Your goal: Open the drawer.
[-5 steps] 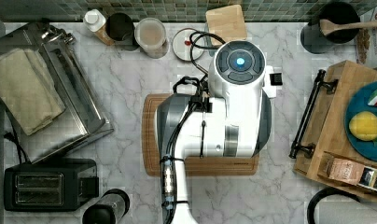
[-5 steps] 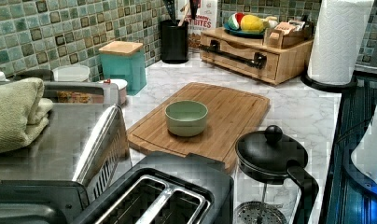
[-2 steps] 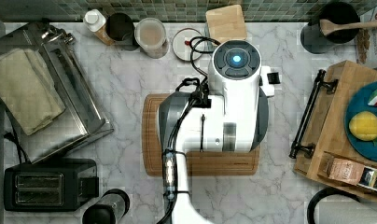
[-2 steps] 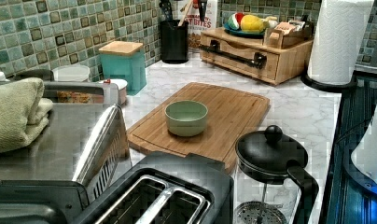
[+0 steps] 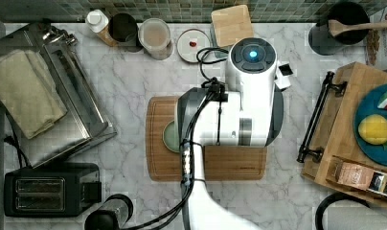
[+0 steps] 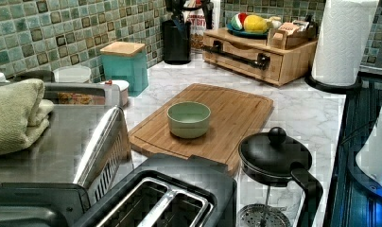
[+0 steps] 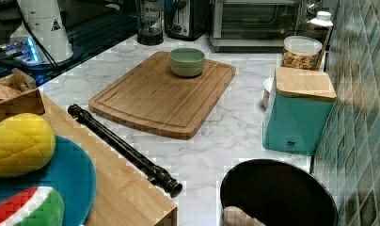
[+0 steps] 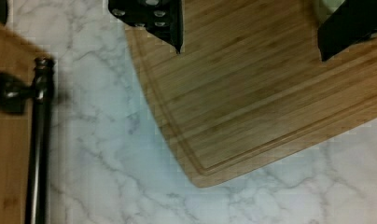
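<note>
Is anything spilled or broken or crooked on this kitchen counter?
Nothing stands out. The green bowl sits upright on the cutting board, the drawer is shut with its black handle straight, and the marble counter shows no spills. The open claw hovers above the board.

cereal box [image 5: 379, 44]: the letters "BITES", at about two o'clock on the counter in the top view.
arm base [image 7: 43, 26]: a black warning triangle sign; no words readable.

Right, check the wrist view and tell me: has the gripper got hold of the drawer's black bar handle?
No. The gripper hangs open above the cutting board, with bare marble countertop between it and the handle.
</note>
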